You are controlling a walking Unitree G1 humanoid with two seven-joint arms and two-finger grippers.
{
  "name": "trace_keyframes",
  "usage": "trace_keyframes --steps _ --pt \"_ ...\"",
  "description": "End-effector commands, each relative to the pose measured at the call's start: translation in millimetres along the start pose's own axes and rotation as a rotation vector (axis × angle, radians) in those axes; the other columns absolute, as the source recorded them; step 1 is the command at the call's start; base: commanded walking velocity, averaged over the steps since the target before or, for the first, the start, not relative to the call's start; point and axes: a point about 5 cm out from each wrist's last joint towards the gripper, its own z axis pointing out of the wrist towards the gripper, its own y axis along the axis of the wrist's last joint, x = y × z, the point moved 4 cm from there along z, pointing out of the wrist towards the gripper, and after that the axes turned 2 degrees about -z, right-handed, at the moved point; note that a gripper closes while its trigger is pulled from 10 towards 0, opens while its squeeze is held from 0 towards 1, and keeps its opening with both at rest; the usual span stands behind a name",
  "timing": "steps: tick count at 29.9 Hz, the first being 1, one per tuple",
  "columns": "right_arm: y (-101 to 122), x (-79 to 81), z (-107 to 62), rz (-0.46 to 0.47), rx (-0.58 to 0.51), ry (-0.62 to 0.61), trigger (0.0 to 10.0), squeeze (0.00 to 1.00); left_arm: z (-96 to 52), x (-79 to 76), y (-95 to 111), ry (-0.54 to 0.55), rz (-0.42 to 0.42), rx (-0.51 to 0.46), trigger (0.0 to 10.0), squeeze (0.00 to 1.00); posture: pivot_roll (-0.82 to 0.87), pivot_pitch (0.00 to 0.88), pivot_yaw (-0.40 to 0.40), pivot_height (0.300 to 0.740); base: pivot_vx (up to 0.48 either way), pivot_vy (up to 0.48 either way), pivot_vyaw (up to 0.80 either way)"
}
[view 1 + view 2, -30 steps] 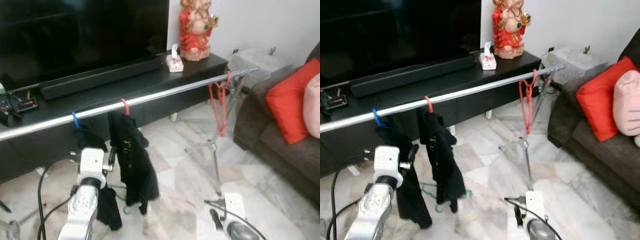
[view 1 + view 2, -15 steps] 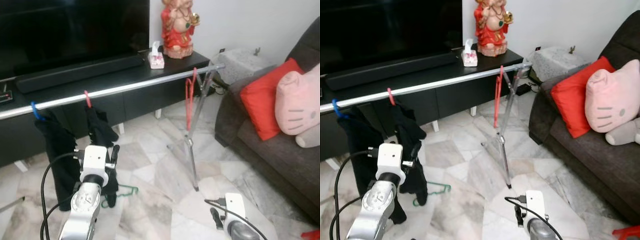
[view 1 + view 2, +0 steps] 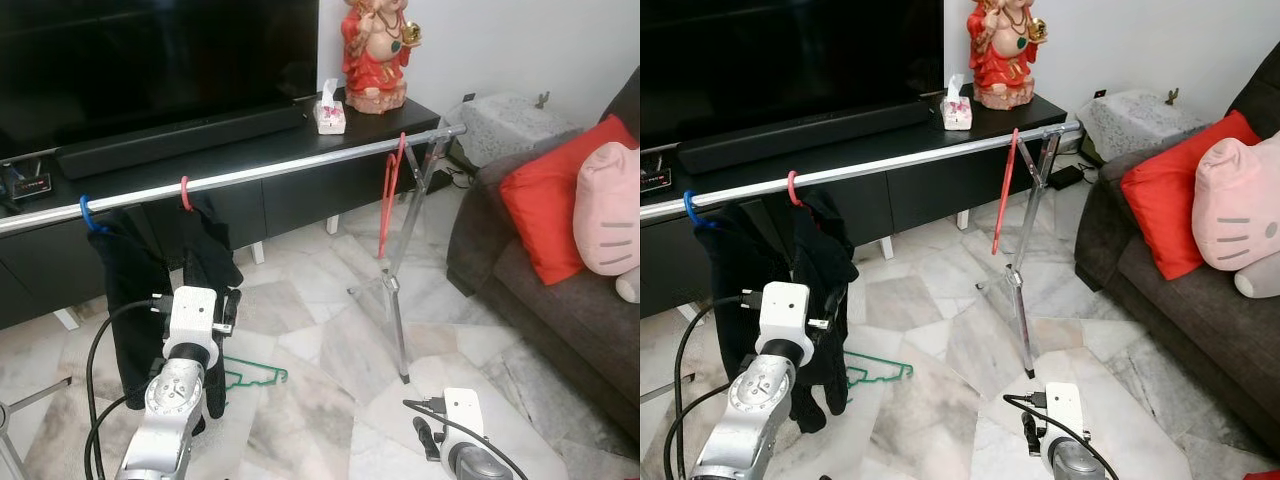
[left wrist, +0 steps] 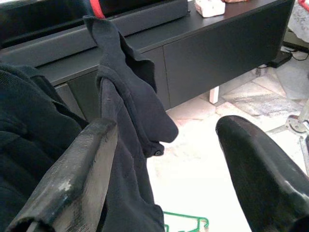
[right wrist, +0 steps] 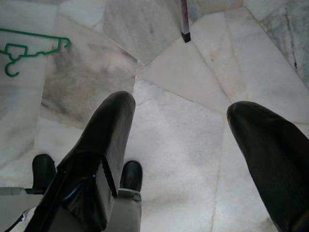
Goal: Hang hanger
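Note:
A green hanger [image 3: 255,372] lies flat on the marble floor, below the silver rail [image 3: 300,166]. An empty red hanger [image 3: 390,195] hangs near the rail's right end. Two dark garments [image 3: 205,265] hang from a blue hook [image 3: 88,213] and a pink hook [image 3: 185,192]. My left gripper [image 4: 164,159] is open, raised right in front of the garments with nothing between its fingers; the green hanger [image 4: 186,224] lies on the floor beyond it. Down low, my right gripper [image 5: 181,121] is open over bare floor, with the green hanger [image 5: 29,50] well off to its side.
A black TV cabinet [image 3: 270,150] with a soundbar, a tissue box and a red statue [image 3: 375,50] stands behind the rail. The rail's folding leg [image 3: 395,300] stands mid-floor. At the right is a dark sofa [image 3: 540,290] with red and pink cushions.
The whole picture has shifted, so the camera has moved. Both arms keep about the same pose, and the green hanger stays on the floor.

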Motion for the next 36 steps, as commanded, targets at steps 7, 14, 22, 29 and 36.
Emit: trace_keyframes --steps 7,14,22,29,36 --pt "2.6 0.8 0.3 0.017 -0.009 0.002 10.0 0.0 2.3 1.9 -1.6 -0.001 0.003 0.017 10.0 0.0 -0.03 0.027 -0.05 0.74 0.0 0.0 0.17" --pt "2.5 0.4 0.3 0.016 -0.008 0.0 10.0 0.0 3.2 2.6 -0.9 -0.005 0.001 0.011 10.0 0.0 -0.03 0.028 -0.052 0.74 0.214 0.0 0.0" --pt "2.3 0.1 0.3 0.025 -0.007 -0.005 10.0 0.0 4.4 -0.1 -0.7 -0.031 0.003 0.009 10.0 0.0 -0.03 0.029 -0.052 0.74 0.292 0.0 0.0" --pt "2.1 0.1 0.3 0.028 -0.006 -0.007 10.0 0.0 5.2 0.3 1.0 -0.027 0.0 0.002 10.0 0.0 -0.03 0.03 -0.05 0.74 0.327 0.0 0.0" --pt "2.2 0.3 0.3 0.027 -0.007 -0.005 10.0 0.0 6.0 1.0 3.3 -0.025 0.004 -0.009 10.0 0.0 -0.03 0.03 -0.05 0.74 0.327 0.0 0.0"
